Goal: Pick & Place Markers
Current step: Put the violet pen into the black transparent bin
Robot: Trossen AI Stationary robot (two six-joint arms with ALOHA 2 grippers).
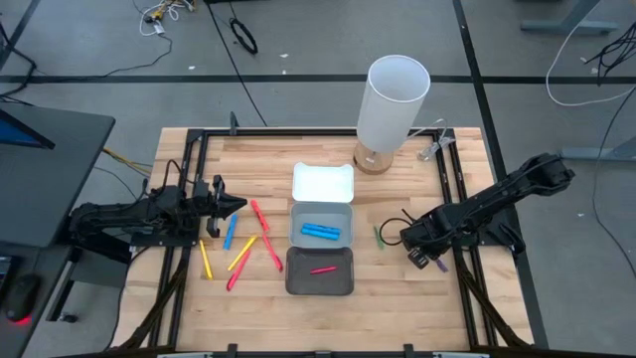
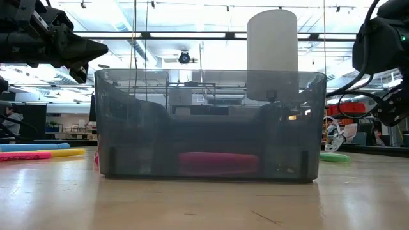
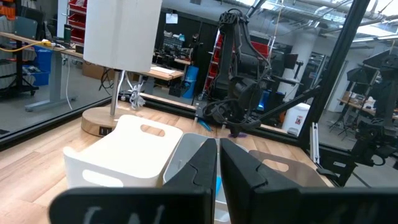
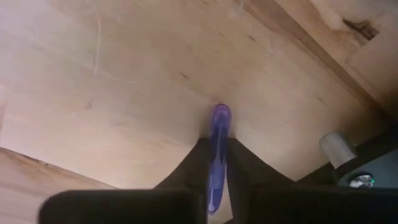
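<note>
Right jaws: clenched on purple marker, low over desk. Left jaws: clenched, empty. Lift straight before carrying to tray, I judge

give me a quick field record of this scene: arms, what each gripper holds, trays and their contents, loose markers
right gripper: shut on a purple marker, down at the wooden table to the trays' right
left gripper: shut, empty, raised over the table's left side
white tray: no marker seen inside
light grey tray: blue markers
dark grey tray: one red marker
loose markers left of trays: red, yellow, orange, blue
green marker: on the table, right of the trays
white lamp: behind the trays
</note>
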